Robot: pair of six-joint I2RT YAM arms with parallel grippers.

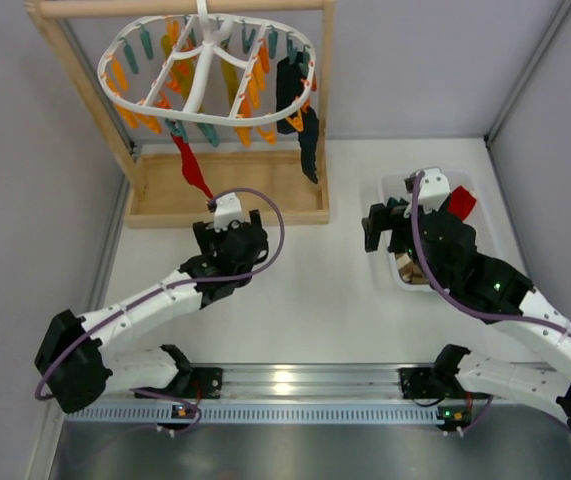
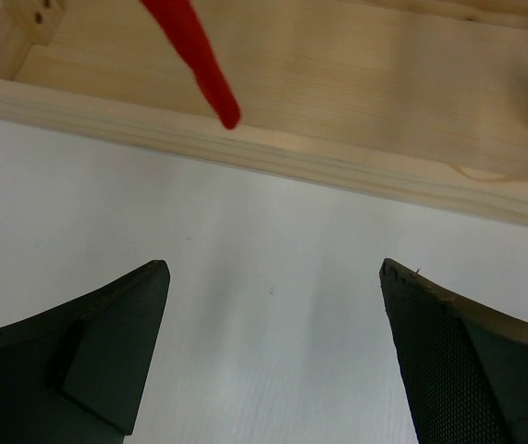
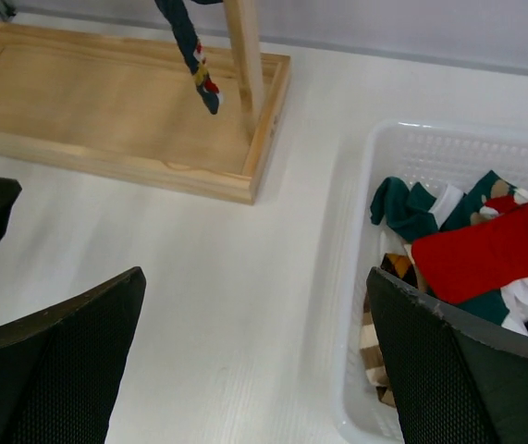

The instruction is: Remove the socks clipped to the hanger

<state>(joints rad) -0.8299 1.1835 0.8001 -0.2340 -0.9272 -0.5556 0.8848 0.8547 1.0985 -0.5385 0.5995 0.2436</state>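
Observation:
The white oval hanger (image 1: 205, 75) with orange and teal clips hangs from the wooden frame at the back left. A red sock (image 1: 192, 168) hangs from its front, and its tip (image 2: 201, 69) shows in the left wrist view. A dark sock (image 1: 300, 120) hangs at the right side; its patterned tip (image 3: 192, 51) dangles beside the frame's post. My left gripper (image 1: 228, 222) is open and empty (image 2: 273, 270), low over the table just before the frame's base, below the red sock. My right gripper (image 1: 385, 222) is open and empty (image 3: 254, 275) at the basket's left edge.
The wooden frame's base tray (image 1: 265, 190) and upright post (image 3: 245, 55) stand ahead of both grippers. A white plastic basket (image 1: 397, 185) at the right holds several loose socks, among them a red one (image 3: 495, 245) and a teal one (image 3: 402, 208). Grey walls close both sides.

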